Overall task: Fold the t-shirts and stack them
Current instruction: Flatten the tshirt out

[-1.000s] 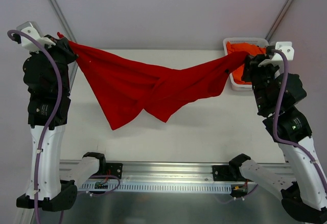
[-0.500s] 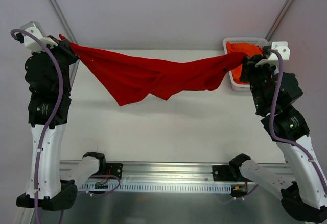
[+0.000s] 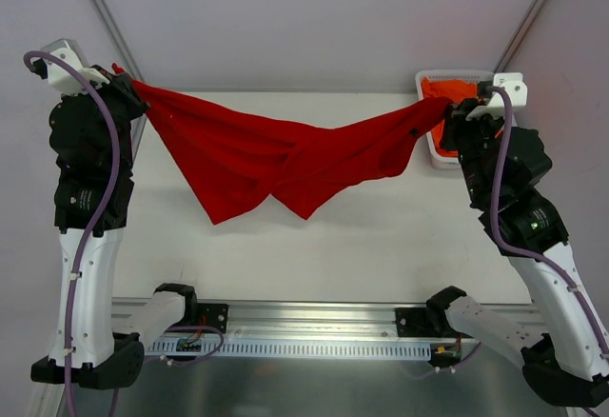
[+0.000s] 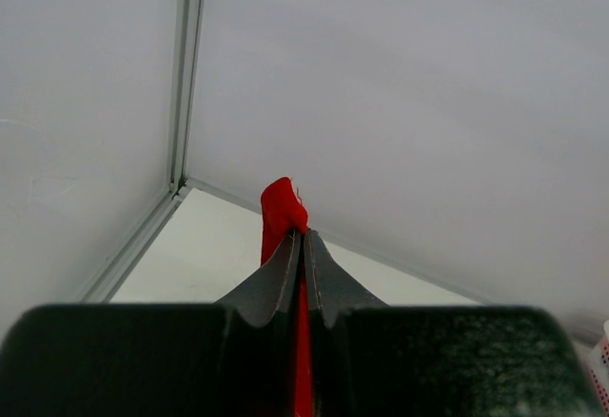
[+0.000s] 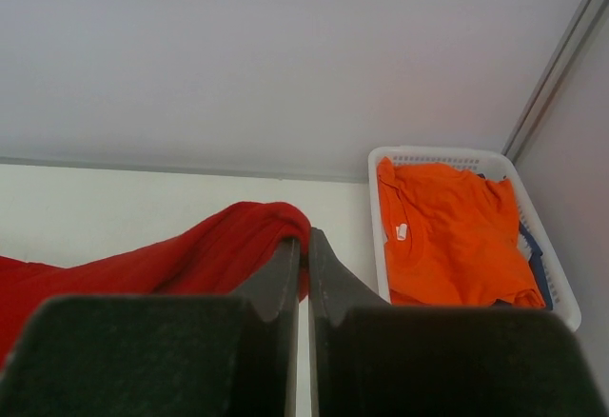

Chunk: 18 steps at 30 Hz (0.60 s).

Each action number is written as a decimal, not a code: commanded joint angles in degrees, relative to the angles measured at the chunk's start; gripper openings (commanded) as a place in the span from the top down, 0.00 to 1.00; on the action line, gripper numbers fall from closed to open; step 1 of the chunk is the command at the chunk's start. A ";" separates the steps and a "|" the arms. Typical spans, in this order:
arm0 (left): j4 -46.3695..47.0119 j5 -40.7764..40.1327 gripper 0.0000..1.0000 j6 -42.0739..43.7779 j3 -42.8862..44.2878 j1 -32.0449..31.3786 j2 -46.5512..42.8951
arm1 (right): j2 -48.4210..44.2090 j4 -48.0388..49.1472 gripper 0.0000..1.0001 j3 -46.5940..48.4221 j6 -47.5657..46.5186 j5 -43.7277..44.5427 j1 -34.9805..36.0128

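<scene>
One table (image 3: 381, 236), white, with nothing folded or stacked on it; the task looks barely begun. One red t-shirt (image 3: 276, 155), hanging in the air above the table, stretched by two edges, its middle sagging in two loose points. Two arms, raised high and spread wide, the left at the far-left corner, the right beside the basket. One white basket (image 5: 447, 153), far right, holding one crumpled orange t-shirt (image 5: 447, 227) and a sliver of dark blue cloth (image 5: 533, 250). Left gripper (image 4: 303, 238): clamped on red cloth. Right gripper (image 5: 306, 243): likewise pinching a red edge.
</scene>
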 commanded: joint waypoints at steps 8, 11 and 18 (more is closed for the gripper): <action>2.34 0.54 1.00 -0.06 -0.47 0.40 -0.26 | 0.41 1.61 1.00 2.03 -0.02 -0.20 -0.51; 2.25 0.54 1.00 -0.06 -1.00 0.40 -0.35 | 0.41 1.61 1.00 1.86 0.33 -0.55 -0.59; 2.42 0.98 1.00 -0.58 -3.02 0.40 0.52 | 0.50 1.35 1.00 1.16 1.30 -1.51 -0.51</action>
